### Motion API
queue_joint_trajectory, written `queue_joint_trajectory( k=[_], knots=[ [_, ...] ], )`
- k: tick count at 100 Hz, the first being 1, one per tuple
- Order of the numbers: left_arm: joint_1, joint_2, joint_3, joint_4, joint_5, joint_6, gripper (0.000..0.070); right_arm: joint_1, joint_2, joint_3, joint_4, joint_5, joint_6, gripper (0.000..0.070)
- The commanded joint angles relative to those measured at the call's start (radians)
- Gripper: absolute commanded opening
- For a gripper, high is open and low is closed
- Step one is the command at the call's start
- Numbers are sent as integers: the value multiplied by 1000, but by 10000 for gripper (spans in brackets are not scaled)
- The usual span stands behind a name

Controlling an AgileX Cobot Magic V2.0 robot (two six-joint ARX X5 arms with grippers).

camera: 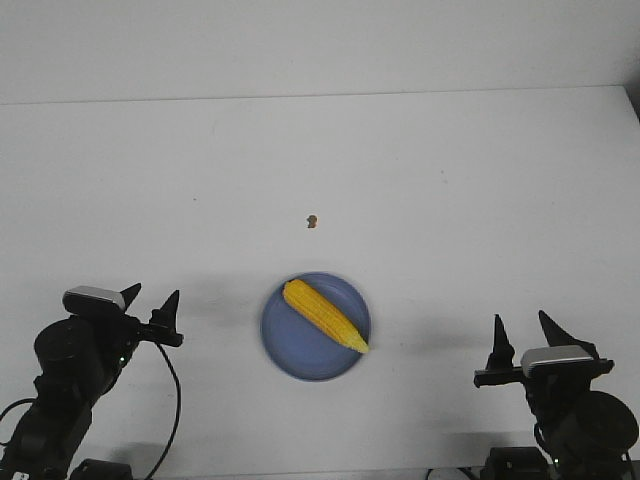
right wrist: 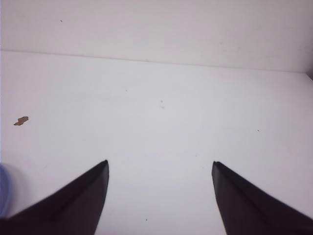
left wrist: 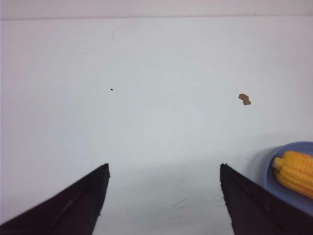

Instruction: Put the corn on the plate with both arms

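Note:
The yellow corn (camera: 324,315) lies diagonally on the round blue plate (camera: 286,343) near the table's front middle, its pointed end toward the front right. My left gripper (camera: 150,297) is open and empty, well left of the plate. My right gripper (camera: 522,329) is open and empty, well right of it. The left wrist view shows the corn's blunt end (left wrist: 295,173) on the plate's rim (left wrist: 272,184), beside my open left gripper (left wrist: 164,167). The right wrist view shows a sliver of the plate (right wrist: 3,191) and my open right gripper (right wrist: 160,163) over bare table.
A tiny brown speck (camera: 313,221) lies on the white table (camera: 450,200) behind the plate; it also shows in the left wrist view (left wrist: 244,99) and the right wrist view (right wrist: 21,120). The table's back edge meets a pale wall.

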Motion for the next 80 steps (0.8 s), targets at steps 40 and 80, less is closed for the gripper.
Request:
queue_joint_trajectory(
  k=[40, 80],
  knots=[
    [-2, 3, 6, 17, -3, -3, 233, 0, -2, 8, 16, 0, 10, 240],
    [-2, 3, 6, 17, -3, -3, 5, 0, -2, 8, 17, 9, 6, 14]
  ],
)
